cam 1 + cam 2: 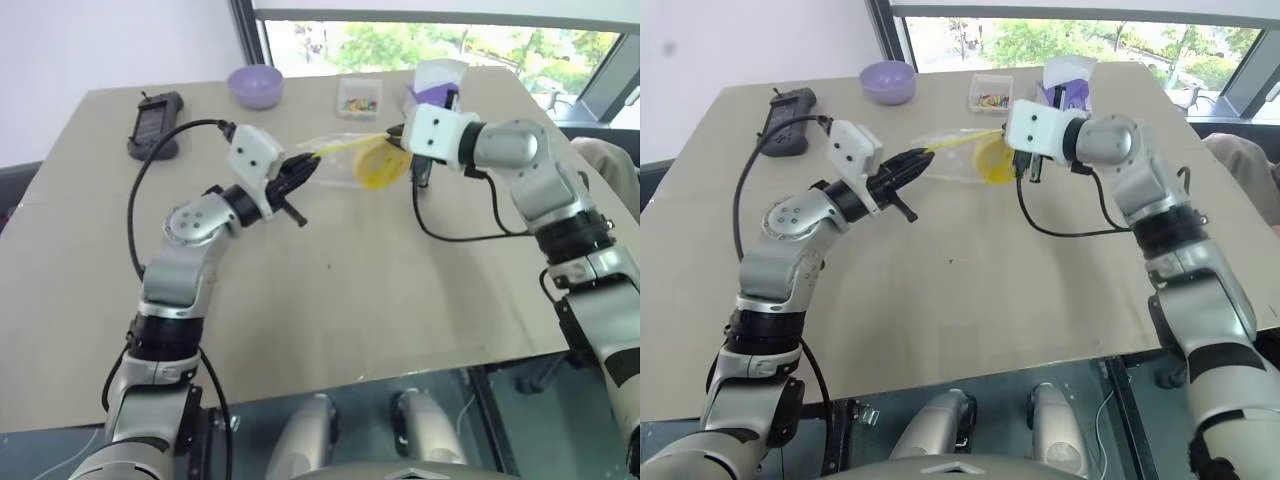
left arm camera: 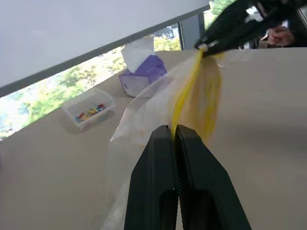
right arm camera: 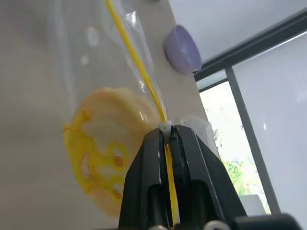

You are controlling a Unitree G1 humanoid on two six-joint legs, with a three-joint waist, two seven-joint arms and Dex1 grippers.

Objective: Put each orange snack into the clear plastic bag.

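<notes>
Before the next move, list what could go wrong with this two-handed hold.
Both the left gripper and right gripper pinch only the thin yellow seal strip of the clear plastic bag; it might slip free. The orange snack hangs inside near the right gripper, so tilting could spill it.

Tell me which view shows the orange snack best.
Right wrist view: the orange snack is large and close, seen through the clear plastic bag just past the right claw. Both eye views show it small, beside that claw; the left wrist view gives an orange smear.
</notes>
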